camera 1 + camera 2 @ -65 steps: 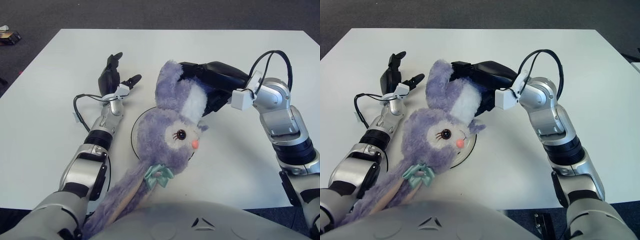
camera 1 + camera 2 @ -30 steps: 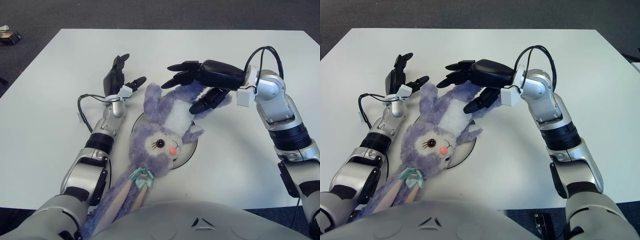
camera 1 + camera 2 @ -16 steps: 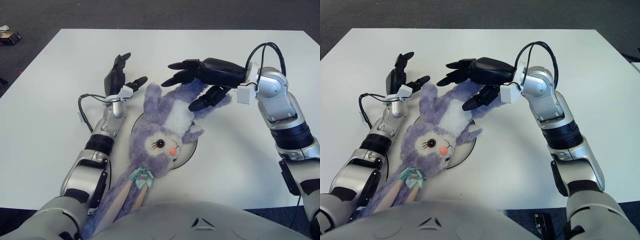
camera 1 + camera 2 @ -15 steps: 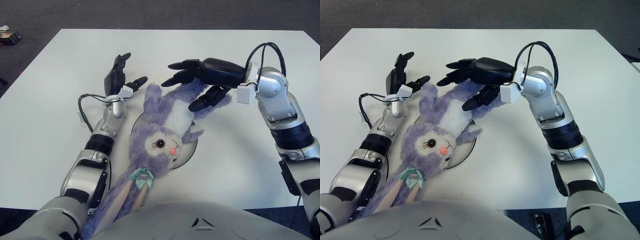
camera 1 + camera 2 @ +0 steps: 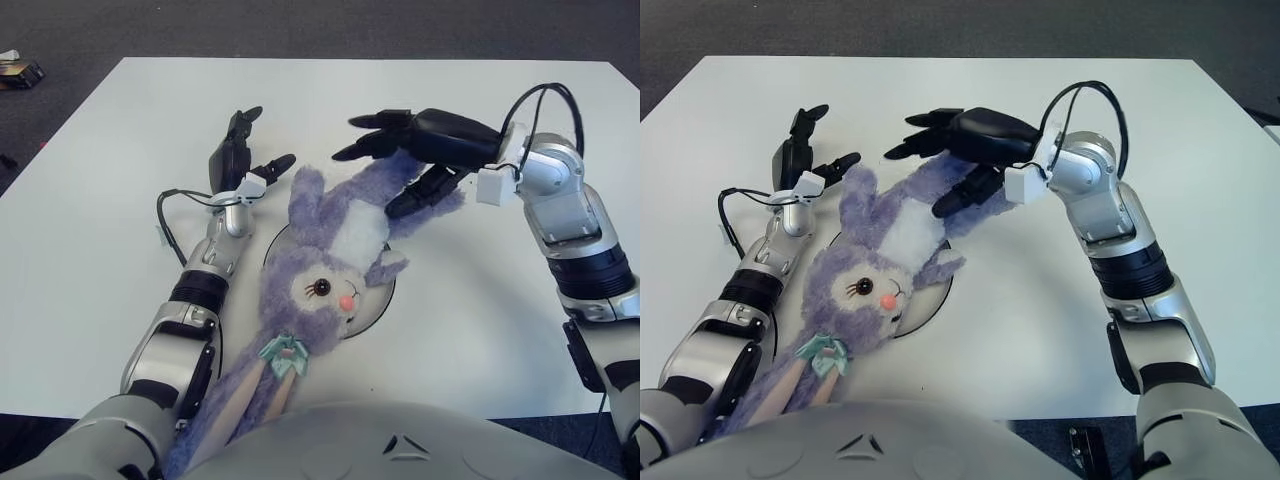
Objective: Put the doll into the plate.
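A robot test room, most likely a lab or office

A plain white table stood on dark grey carpet, with a plush doll and a plate on it. Beyond the left hand, off the table's far left corner, a small box-like object lay on the floor. A loose black cable looped above the wrist of the right hand, as on a bench rig.
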Tool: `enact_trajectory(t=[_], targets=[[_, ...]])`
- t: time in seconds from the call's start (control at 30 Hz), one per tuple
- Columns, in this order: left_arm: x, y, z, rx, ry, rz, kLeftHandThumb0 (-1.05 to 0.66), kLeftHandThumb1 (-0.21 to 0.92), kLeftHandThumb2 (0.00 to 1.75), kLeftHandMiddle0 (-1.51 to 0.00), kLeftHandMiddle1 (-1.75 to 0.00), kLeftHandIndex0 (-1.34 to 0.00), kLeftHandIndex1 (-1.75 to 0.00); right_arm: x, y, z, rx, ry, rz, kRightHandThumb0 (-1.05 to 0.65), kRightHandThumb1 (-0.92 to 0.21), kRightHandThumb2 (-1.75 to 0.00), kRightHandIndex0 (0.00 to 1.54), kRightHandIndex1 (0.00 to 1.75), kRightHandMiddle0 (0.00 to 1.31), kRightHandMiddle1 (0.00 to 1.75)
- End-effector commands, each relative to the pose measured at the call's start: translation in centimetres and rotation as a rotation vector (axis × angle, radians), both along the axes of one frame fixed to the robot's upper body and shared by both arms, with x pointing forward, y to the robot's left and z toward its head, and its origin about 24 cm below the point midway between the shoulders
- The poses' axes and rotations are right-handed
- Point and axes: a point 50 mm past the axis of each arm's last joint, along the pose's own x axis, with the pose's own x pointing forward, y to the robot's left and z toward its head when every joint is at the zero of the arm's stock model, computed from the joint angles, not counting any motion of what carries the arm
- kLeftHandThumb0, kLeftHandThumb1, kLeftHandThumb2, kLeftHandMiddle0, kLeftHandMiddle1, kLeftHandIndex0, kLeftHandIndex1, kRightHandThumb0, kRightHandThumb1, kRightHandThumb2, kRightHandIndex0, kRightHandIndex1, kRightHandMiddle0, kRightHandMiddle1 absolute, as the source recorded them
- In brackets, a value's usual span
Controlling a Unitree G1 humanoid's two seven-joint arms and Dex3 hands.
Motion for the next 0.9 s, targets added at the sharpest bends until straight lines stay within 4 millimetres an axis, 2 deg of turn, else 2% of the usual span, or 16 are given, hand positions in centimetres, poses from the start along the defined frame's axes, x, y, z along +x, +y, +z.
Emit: enact_trajectory(t=[0.0, 0.17, 0.4, 0.53, 0.7, 0.87], targets=[[-0.3, 0.2, -0.4, 0.011, 0.014, 0.006, -0.25, 0.92, 0.18, -0.47, 0.0, -0.28, -0.64, 0.8, -1.0, 0.5, 0.088, -0.062, -0.077, -0.16, -0.92, -0.35, 0.28, 0.02, 0.39, 0.01], [-0.3, 0.1, -0.4, 0.01, 0.013, 0.004, -0.25, 0.92, 0.18, -0.48, 0.0, -0.28, -0.64, 1.8, -2.1, 1.3, 0.123, -0.163, -0.147, -0.16, -0.92, -0.31, 0.41, 0.02, 0.43, 0.03], [-0.4, 0.1, -0.4, 0.006, 0.012, 0.002, -0.25, 0.92, 0.18, -0.48, 0.0, -0.29, -0.65, 2.6, -3.1, 1.5, 0.173, -0.214, -0.2, -0.19, -0.92, -0.29, 0.46, 0.02, 0.46, 0.03], [-0.5, 0.0, -0.4, -0.004, 0.012, -0.001, -0.24, 0.92, 0.18, -0.48, 0.0, -0.29, -0.65, 3.5, -4.1, 1.7, 0.316, -0.136, -0.278, -0.2, -0.92, -0.27, 0.49, 0.02, 0.5, 0.04], [-0.5, 0.0, -0.4, -0.017, 0.014, -0.003, -0.24, 0.92, 0.17, -0.49, 0.0, -0.29, -0.66, 3.7, -4.5, 1.8, 0.364, -0.123, -0.308, -0.21, -0.92, -0.23, 0.54, 0.03, 0.55, 0.06], [-0.5, 0.1, -0.4, -0.051, 0.011, -0.006, -0.23, 0.92, 0.17, -0.51, -0.01, -0.29, -0.67, 3.8, -5.3, 1.3, 0.474, -0.089, -0.384, -0.2, -0.92, -0.15, 0.67, 0.04, 0.67, 0.1]])
